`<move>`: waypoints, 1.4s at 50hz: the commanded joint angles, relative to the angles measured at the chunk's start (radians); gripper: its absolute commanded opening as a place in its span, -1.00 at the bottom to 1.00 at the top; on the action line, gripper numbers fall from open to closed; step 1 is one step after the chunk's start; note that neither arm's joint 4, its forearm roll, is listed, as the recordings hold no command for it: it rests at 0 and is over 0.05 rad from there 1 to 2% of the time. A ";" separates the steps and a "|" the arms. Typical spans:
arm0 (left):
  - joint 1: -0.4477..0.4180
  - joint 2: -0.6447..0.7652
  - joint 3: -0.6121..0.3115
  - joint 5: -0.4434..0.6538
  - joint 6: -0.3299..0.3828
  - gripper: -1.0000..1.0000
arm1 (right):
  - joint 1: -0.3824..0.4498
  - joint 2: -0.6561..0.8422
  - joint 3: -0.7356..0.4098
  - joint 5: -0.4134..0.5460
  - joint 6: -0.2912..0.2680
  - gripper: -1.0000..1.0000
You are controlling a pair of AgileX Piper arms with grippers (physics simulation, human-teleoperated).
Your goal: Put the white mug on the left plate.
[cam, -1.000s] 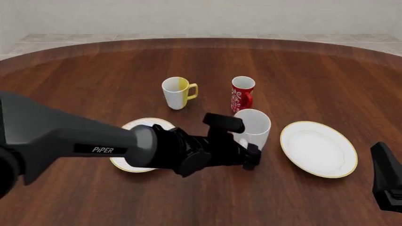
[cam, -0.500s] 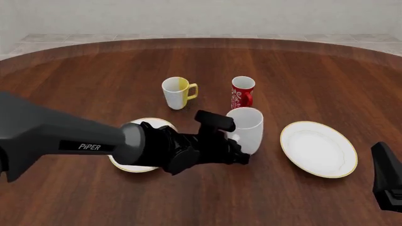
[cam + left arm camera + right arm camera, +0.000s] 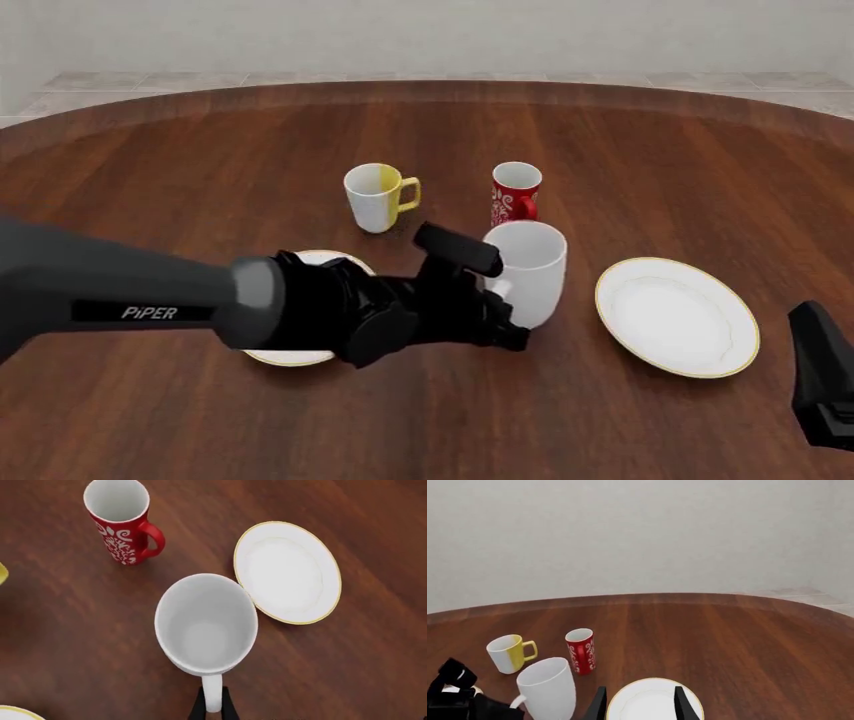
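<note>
Mug (image 3: 530, 270) riding on a handle-only grip, so plenty of room for trouble. Hanging off to the far side of the left gripper (image 3: 212, 711), body unsupported, so probably wanting to swing or twist around the handle on any quick move. Possibly slipping out altogether, glossy as it looks. Sitting between the two plates in the front view, upright, open end up, not over either one. Hard telling whether its base is touching the table or just clear of it.

Left fingers (image 3: 197, 709) pinching narrow on the white loop handle, one dark tip showing each side of it in the left wrist view. Not touching the mug wall, by the look of it.

Left plate (image 3: 334, 262) mostly hiding under the black wrist, only the far and near rims peeking out, so aiming the drop partly blind from the front. Risking a landing on the golden rim and a tip-over.

Right gripper (image 3: 639, 703) idling low at the table's right edge, fingers spread wide, holding nothing, looking over the right plate (image 3: 677, 316).

Red mug (image 3: 515, 196) standing just behind the white one, close enough for clipping on a sideways sweep. Yellow mug (image 3: 376, 197) a bit further left, also near the path toward the plate.
</note>
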 commanded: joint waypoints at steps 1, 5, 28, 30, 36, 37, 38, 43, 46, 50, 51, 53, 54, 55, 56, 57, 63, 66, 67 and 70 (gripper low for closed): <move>-0.038 -0.048 -0.030 0.040 0.072 -1.00 | 0.002 0.000 0.000 0.004 -0.004 1.00; -0.040 -0.069 -0.034 0.061 0.073 -1.00 | 0.003 0.000 0.000 0.006 -0.005 1.00; -0.044 -0.182 -0.062 0.192 0.168 -1.00 | 0.005 0.000 0.000 0.012 -0.007 1.00; -0.051 -0.186 -0.065 0.203 0.161 -1.00 | 0.005 0.000 0.000 0.013 -0.008 1.00; -0.024 -0.232 -0.036 0.208 0.178 -1.00 | 0.007 0.000 0.000 0.014 -0.009 1.00; -0.020 -0.240 -0.031 0.208 0.180 -1.00 | 0.007 0.000 0.000 0.013 -0.009 1.00; -0.020 -0.240 -0.031 0.208 0.180 -1.00 | 0.007 0.000 0.000 0.013 -0.009 1.00; 0.006 -0.271 -0.015 0.218 0.180 -1.00 | 0.008 0.000 -0.001 0.016 -0.011 1.00; 0.021 -0.285 -0.001 0.219 0.185 -1.00 | 0.008 0.000 -0.001 0.016 -0.011 1.00; 0.036 -0.294 0.009 0.220 0.177 -1.00 | 0.008 0.000 -0.001 0.016 -0.012 1.00; 0.041 -0.297 0.013 0.217 0.180 -1.00 | 0.008 0.000 -0.001 0.016 -0.011 1.00; 0.055 -0.301 0.022 0.211 0.185 -1.00 | 0.008 0.000 -0.001 0.016 -0.012 1.00; 0.061 -0.301 0.024 0.212 0.183 -1.00 | 0.008 0.000 -0.001 0.016 -0.012 1.00; 0.061 -0.299 0.023 0.213 0.178 -1.00 | 0.008 0.000 -0.001 0.016 -0.012 1.00; 0.065 -0.300 0.025 0.212 0.178 -1.00 | 0.008 0.000 -0.001 0.016 -0.012 1.00; 0.071 -0.300 0.026 0.213 0.176 -1.00 | 0.008 0.000 -0.001 0.016 -0.012 1.00; 0.085 -0.300 0.034 0.210 0.164 -1.00 | 0.008 0.000 -0.001 0.017 -0.012 1.00; 0.090 -0.304 0.038 0.208 0.164 -1.00 | 0.008 0.000 -0.001 0.018 -0.012 1.00; 0.093 -0.306 0.040 0.207 0.164 -1.00 | 0.008 0.000 -0.001 0.018 -0.012 1.00; 0.100 -0.311 0.045 0.205 0.165 -1.00 | 0.007 0.000 -0.001 0.018 -0.012 1.00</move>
